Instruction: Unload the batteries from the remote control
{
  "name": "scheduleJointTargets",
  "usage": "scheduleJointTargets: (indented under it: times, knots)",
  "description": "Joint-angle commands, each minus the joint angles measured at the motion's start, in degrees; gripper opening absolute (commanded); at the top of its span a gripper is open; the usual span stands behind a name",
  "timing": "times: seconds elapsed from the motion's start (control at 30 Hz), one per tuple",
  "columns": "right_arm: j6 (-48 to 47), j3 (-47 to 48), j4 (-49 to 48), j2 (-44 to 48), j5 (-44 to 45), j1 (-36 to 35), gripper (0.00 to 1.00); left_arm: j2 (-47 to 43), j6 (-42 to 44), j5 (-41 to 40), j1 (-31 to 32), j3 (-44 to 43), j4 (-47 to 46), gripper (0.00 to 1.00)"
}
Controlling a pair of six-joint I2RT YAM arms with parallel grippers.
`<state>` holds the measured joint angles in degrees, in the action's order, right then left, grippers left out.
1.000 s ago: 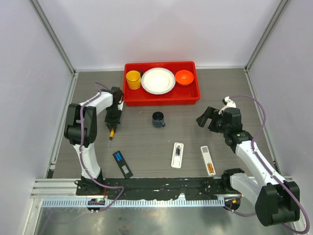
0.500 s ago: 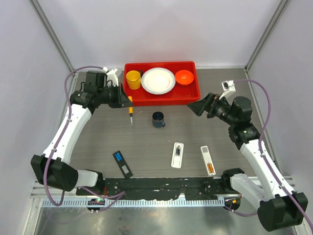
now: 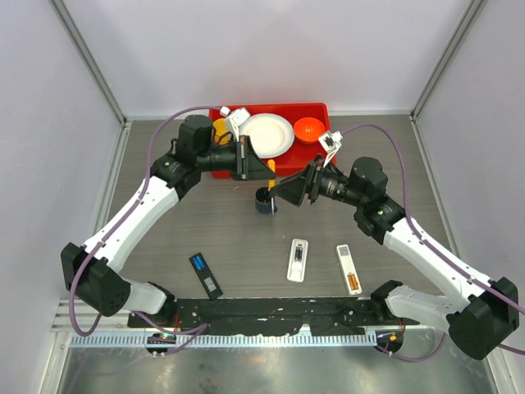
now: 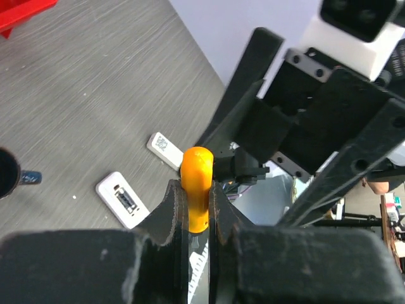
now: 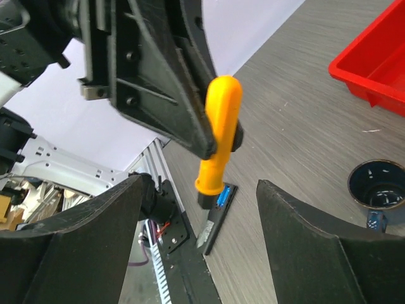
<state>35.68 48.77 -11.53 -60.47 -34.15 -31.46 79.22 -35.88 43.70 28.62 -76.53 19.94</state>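
My left gripper (image 3: 262, 168) is shut on the orange-handled screwdriver (image 4: 196, 183) and holds it above the table's middle. My right gripper (image 3: 284, 194) is open, its fingers (image 5: 95, 247) spread either side of the screwdriver's handle (image 5: 218, 133) without touching it. A black remote (image 3: 206, 274) lies at the front left with a bright blue battery (image 5: 222, 197) in its open bay. A white remote (image 3: 298, 259) lies at the front middle with its bay open and something dark inside; it also shows in the left wrist view (image 4: 124, 199). A second white remote (image 3: 349, 268) lies to its right.
A dark blue cup (image 3: 265, 199) stands just under the two grippers. A red tray (image 3: 328, 156) at the back holds a yellow cup (image 3: 221, 127), a white plate (image 3: 267, 135) and an orange bowl (image 3: 309, 129). A black rail (image 3: 271, 310) runs along the near edge.
My left arm has swung from the table's left to its middle with the screwdriver in it. My right arm has moved left to meet it, jaws open.
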Motion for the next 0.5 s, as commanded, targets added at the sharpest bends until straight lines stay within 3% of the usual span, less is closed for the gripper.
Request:
scheduleJointTargets:
  times: [0.0,0.13,0.23,0.3,0.37,0.4,0.47]
  knots:
    - [-0.3,0.7,-2.8,0.3,2.8,-0.4,0.77,0.7,-3.0,1.9,2.4,-3.9,-6.0,0.00]
    - [0.4,0.2,-3.8,-0.7,3.2,-0.5,0.69,1.5,-2.9,1.8,4.6,-5.0,-6.8,0.00]
    - [0.9,0.0,-3.9,-1.0,4.0,-0.5,0.51,1.6,-2.9,2.0,5.5,-5.4,-7.1,0.00]
    - [1.3,-0.1,-4.1,-0.9,4.6,-0.5,0.22,1.5,-2.8,2.0,5.6,-5.4,-7.2,0.00]
    - [1.3,0.1,-3.8,-0.9,5.1,-0.5,0.01,1.3,-2.3,2.1,5.6,-5.4,-7.0,0.00]
    - [1.2,0.2,-3.7,-1.0,5.1,-0.5,0.01,1.0,-2.2,2.0,5.6,-5.4,-6.9,0.07]
    - [1.4,0.2,-3.3,-0.9,5.7,-0.5,0.01,0.6,-1.1,1.6,5.6,-5.7,-5.8,0.31]
